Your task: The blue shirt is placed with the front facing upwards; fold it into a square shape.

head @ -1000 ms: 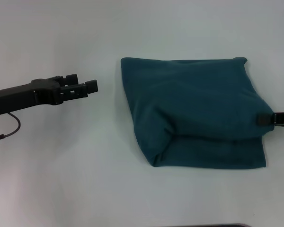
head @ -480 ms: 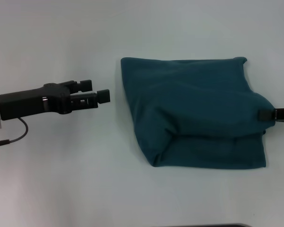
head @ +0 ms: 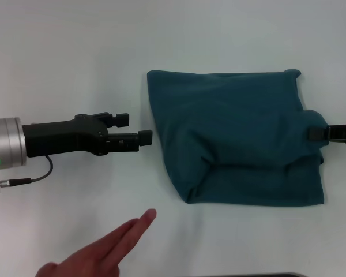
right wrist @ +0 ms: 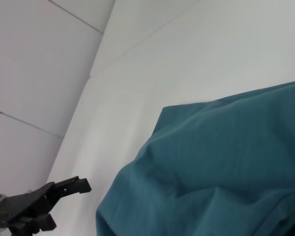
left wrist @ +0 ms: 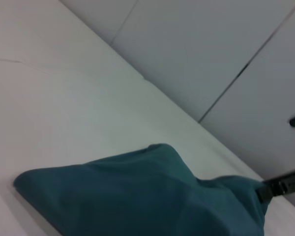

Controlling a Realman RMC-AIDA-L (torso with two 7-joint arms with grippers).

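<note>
Shirt (head: 242, 135) lies folded on the table (head: 75, 57), a rough square wider than tall, its near-left corner tapering inward. My left gripper (head: 137, 130) hovers just beside its left edge, fingers parted, holding nothing. My right gripper (head: 317, 133) pinches the right edge. Someone's hand (head: 104, 251) rests at the near edge.
</note>
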